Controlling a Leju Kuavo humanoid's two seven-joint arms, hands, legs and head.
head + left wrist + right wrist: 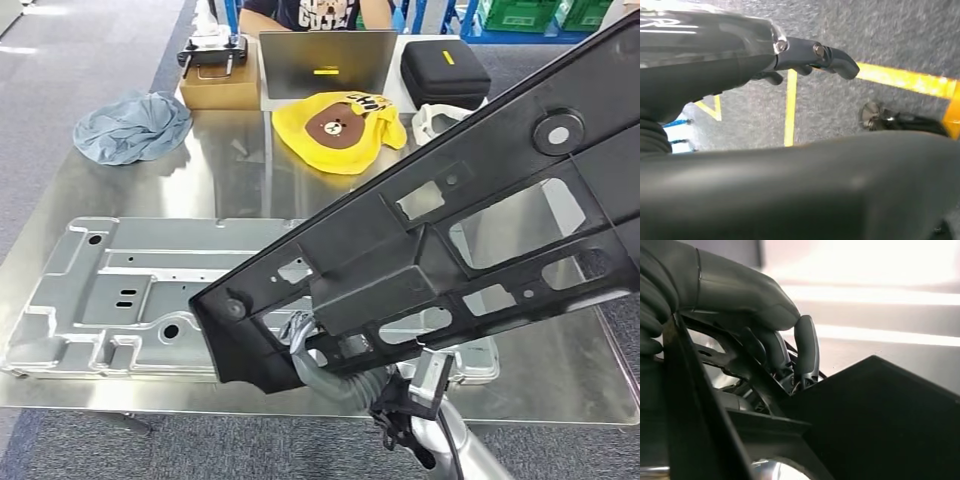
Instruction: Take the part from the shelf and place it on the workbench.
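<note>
1. Nearest the head camera: right hand (pixel 313 345), gripping the black part (pixel 453 230) from beneath, close to its lower left end; fingers (pixel 806 347) curled over a rib of the part in the right wrist view, clamped on it.
2. Position of the part: held in the air above the workbench (pixel 226 170), tilted, lower end over the near edge, upper end rising toward the right and out of view at the edge of the picture. Not yet resting on anything.
3. Directly below the lower end: grey metal panel (pixel 128 295), lying flat on the workbench. Judged landing zone: either on this panel or on the bare steel just beside it; cannot tell which from the task line.
4. Recommended handling: level the part first, since the long free end overhangs far from the grip and likely pulls the wrist down. Lower slowly, low end touching first, then ease the far end down. Keep fingers closed until the full length bears on the surface.
5. Left hand (pixel 817 55): hanging over the floor with yellow lines, holding nothing visible; fingers apart or together, cannot tell.
6. Farther out on the workbench: yellow bear cloth (pixel 336 130), blue cloth (pixel 132 125), laptop (pixel 327 62), black case (pixel 444 70), cardboard box (pixel 220 85). Keep the raised end clear of these while levelling.
7. Beyond the workbench: a seated person (pixel 317 12). Avoid swinging the far end that way.
</note>
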